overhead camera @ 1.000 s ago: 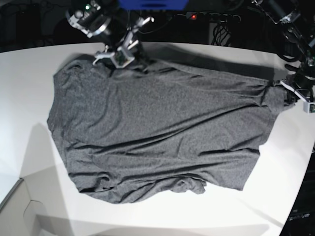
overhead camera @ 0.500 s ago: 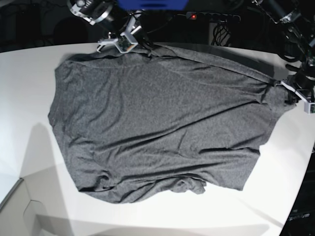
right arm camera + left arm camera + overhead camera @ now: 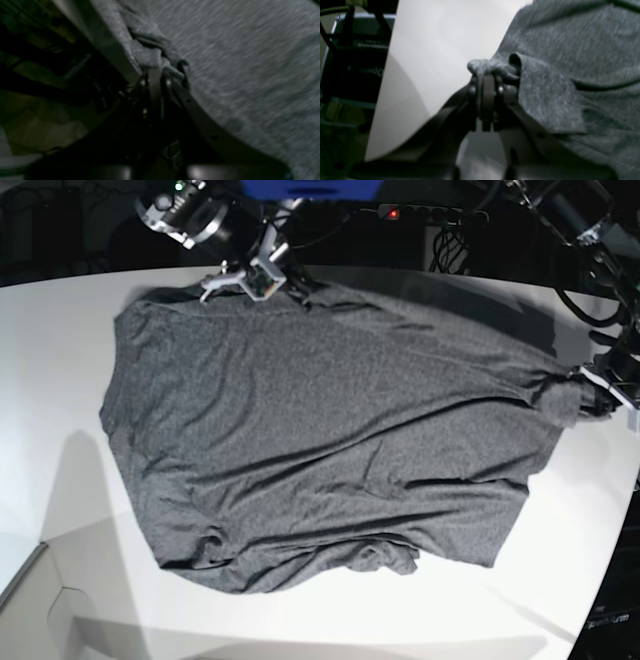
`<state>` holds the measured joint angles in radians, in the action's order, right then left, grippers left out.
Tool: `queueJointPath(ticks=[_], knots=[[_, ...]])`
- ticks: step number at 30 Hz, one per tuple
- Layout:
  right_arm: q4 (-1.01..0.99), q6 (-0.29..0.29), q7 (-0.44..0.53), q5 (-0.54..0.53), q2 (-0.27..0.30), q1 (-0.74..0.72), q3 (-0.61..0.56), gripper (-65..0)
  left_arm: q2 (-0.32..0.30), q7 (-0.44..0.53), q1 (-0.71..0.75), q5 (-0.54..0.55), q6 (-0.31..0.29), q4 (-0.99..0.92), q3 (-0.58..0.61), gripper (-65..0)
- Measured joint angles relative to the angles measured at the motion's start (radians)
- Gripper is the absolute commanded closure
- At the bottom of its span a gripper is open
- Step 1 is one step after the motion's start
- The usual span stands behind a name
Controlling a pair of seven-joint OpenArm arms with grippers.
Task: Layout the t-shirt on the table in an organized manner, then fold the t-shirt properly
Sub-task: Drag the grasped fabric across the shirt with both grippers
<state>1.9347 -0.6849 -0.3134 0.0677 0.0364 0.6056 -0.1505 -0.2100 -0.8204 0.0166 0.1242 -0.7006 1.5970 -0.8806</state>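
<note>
I have two pincers, and both are clamped on the shirt (image 3: 320, 440), which lies spread across the white table (image 3: 60, 360) and covers most of its middle.

My right pincer (image 3: 155, 72) sits at the far edge of the table, on the left side of the overhead view. Its jaws are closed tight on a bunched fold of grey cloth, right where the table drops away into dark clutter.

My left pincer (image 3: 488, 75) is at the table's right edge in the overhead view. Its jaws are pressed together on a small rolled lump of the shirt's edge, with bare white tabletop just beside it.

What matters for the next move: the shirt's far edge runs between my two grips, from the far-left corner across to the right edge. The rest of the cloth lies toward the near side from that line. The cloth along the line looks fairly taut and smooth. The near hem is still rumpled, with a knot of folds near the middle of that edge, well away from both pincers. Neither arm is clearly closer to it; I judge that flattening it calls for a release and a reach toward the near side.
</note>
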Motion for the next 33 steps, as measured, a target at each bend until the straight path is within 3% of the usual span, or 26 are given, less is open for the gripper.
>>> queueJointPath(ticks=[3, 8, 14, 22, 27, 33], knots=[[0.0, -0.003, -0.013, 0.0, 0.0, -0.044, 0.0, 0.0, 0.0, 0.0, -0.024, -0.004, 0.0, 0.0, 0.001, 0.0], [0.0, -0.007, -0.153, -0.002, 0.036, -0.145, -0.001, 0.0, -0.001, 0.004, -0.068, -0.004, 0.0, -0.048, 0.014, 0.0], [0.0, -0.01, -0.218, -0.005, 0.051, -0.227, -0.002, 0.0, 0.002, 0.01, -0.092, -0.007, 0.0, -0.097, 0.082, 0.0], [-0.079, -0.01, -0.227, -0.005, 0.082, -0.307, 0.002, 0.0, 0.002, 0.009, -0.124, -0.012, 0.0, -0.106, 0.132, 0.0], [-0.104, -0.01, -0.229, -0.004, 0.082, -0.343, 0.002, 0.0, 0.0, 0.015, -0.193, -0.1, 0.0, -0.182, 0.131, 0.0], [-0.13, -0.01, -0.225, -0.005, 0.082, -0.394, 0.002, 0.0, -0.001, 0.011, -0.234, -0.12, 0.0, -0.212, 0.131, 0.0]])
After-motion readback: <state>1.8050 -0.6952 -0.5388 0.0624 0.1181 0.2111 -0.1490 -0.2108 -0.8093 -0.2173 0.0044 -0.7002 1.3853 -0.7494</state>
